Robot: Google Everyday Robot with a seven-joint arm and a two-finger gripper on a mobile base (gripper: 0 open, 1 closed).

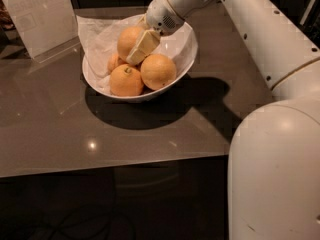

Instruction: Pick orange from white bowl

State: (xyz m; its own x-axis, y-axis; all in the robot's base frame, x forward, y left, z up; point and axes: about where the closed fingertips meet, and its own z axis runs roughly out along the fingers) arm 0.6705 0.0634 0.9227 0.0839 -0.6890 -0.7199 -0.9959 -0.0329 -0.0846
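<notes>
Camera view, logged left to right. A clear placard stand [42,16] sits at the far left of the counter [60,119], well apart from the work. Next comes the white bowl [181,46], with crumpled paper lining [95,34] rising along its left wall.

We count four fruit inside. A small one [114,62] lies low on the left. One with a dark stem dimple [126,80] sits at the front, and another [158,71] at the front right. The orange [127,38] rests highest, toward the back, on top of the others.

The end effector [140,48] is down inside the bowl. Its pale tip lies across the right face of the orange and touches it. It is about half open and closing, but we cannot tell whether it has hold of the fruit, since its far side is hidden.

The arm [260,29] reaches in from the right.

Status, as we judge it: approach done, contact made. Left to do: confirm the grip, lift clear of the rim. The orange is not yet out of the bowl.
</notes>
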